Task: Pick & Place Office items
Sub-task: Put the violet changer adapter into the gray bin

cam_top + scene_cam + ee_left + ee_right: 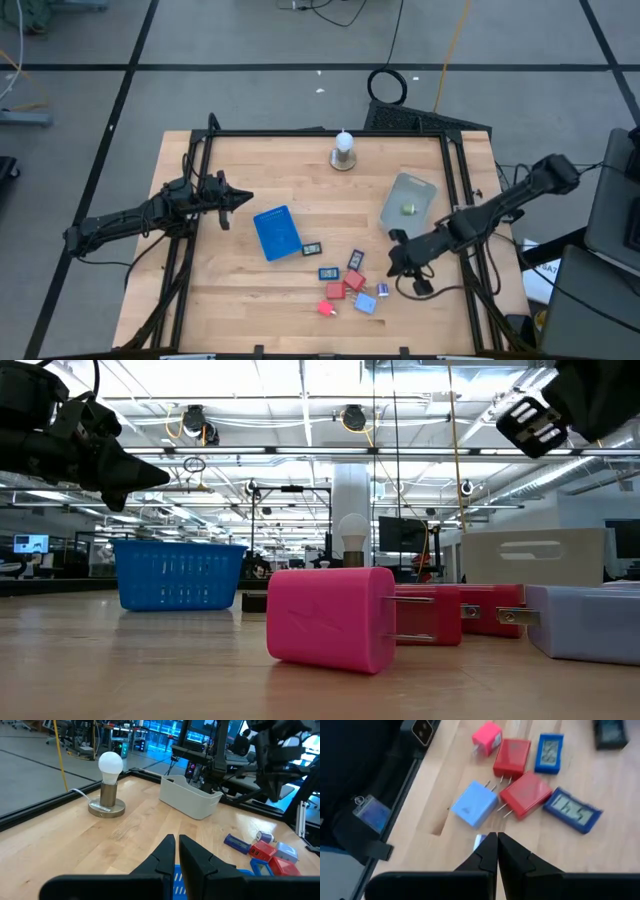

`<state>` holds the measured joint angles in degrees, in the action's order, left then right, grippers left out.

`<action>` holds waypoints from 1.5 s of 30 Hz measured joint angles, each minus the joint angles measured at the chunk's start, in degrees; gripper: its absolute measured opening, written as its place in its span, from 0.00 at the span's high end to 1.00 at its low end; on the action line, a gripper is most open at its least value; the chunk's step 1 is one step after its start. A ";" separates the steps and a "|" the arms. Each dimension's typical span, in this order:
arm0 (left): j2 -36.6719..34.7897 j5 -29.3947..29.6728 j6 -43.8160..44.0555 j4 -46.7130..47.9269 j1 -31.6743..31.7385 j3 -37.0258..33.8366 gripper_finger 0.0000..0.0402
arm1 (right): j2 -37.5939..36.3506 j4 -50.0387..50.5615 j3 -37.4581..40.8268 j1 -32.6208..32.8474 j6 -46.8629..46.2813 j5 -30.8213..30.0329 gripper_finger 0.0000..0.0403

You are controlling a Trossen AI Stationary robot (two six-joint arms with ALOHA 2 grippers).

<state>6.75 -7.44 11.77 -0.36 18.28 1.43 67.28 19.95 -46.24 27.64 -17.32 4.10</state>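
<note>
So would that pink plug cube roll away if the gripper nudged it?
Probably not: the pink plug cube looks boxy with flat faces, so it should slide rather than roll. Its casing looks like hard plastic, likely stiff and light. The two prongs could catch on neighbouring pieces.

From my low view, the light-blue block [590, 622] runs off the picture's edge, and the pink block [330, 618] hides part of the red blocks [455, 610] behind it. Under my right hand [497, 851], a small pale piece [479, 841] is mostly covered; I cannot identify it.
</note>
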 joint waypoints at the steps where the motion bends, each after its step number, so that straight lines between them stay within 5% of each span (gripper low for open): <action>1: 0.00 0.00 0.00 0.00 0.02 0.00 0.94 | 0.99 -0.46 0.00 0.54 -0.45 -0.76 0.99; 8: -0.01 0.00 0.02 0.00 0.01 0.00 0.94 | 7.61 -1.69 0.00 3.18 -0.54 2.74 0.93; 15: 0.00 0.02 0.04 0.00 0.02 0.00 0.94 | 10.42 -5.06 0.00 3.76 -1.87 2.49 0.60; 23: -0.01 0.02 0.15 0.00 0.01 0.00 0.94 | 10.54 -6.04 0.00 4.33 -0.39 -8.70 0.27; 45: 0.01 0.00 0.78 0.00 0.00 0.00 0.94 | 20.38 -8.73 0.06 9.60 -4.60 -13.40 0.32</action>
<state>6.76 -7.44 12.55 -0.36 18.28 1.43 87.67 11.23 -46.18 37.23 -21.92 -9.30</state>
